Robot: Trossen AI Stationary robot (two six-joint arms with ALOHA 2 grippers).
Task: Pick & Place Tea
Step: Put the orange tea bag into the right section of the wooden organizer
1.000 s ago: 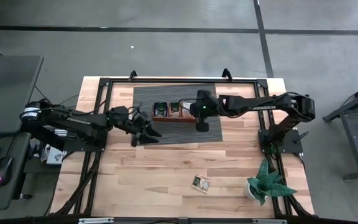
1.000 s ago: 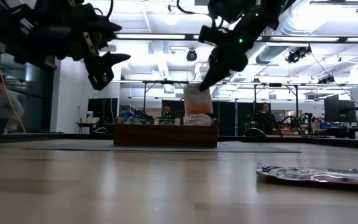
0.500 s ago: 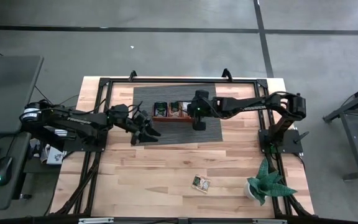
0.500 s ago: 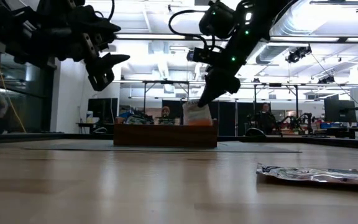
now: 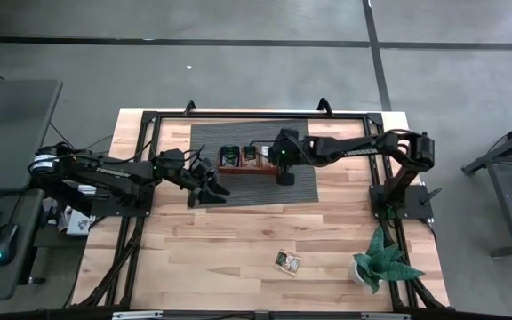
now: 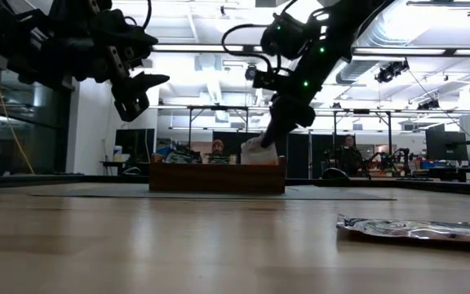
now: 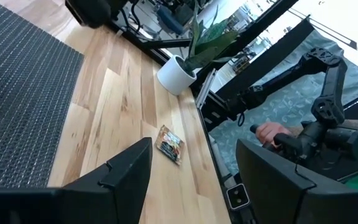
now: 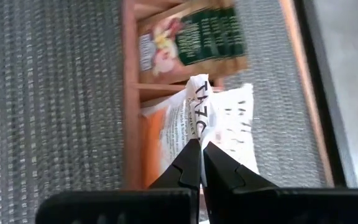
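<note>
Right wrist view: right gripper [image 8: 201,163] pinches an orange-and-white tea sachet [image 8: 194,121] over the wooden tray [image 5: 243,169]. Left gripper [image 5: 216,191] hovers spread and empty beside the tray; one sachet [image 5: 287,261] lies on the counter [image 5: 238,240].

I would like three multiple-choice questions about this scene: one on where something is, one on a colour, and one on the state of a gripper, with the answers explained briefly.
1. Where does the loose tea sachet lie?
A. on the bare wood near the potted plant
B. on the dark mat
C. inside the wooden tray

2. What colour is the pot of the plant?
A. black
B. white
C. orange

3. How is the right gripper?
A. wide open above the mat
B. shut on an orange-and-white sachet at the wooden tray
C. resting on the bare wood

Answers:
1 A: the high view shows it alone on the planks beside the plant.
2 B: the left wrist view shows a white pot.
3 B: the right wrist view shows the fingers pinching the sachet's edge.
</note>
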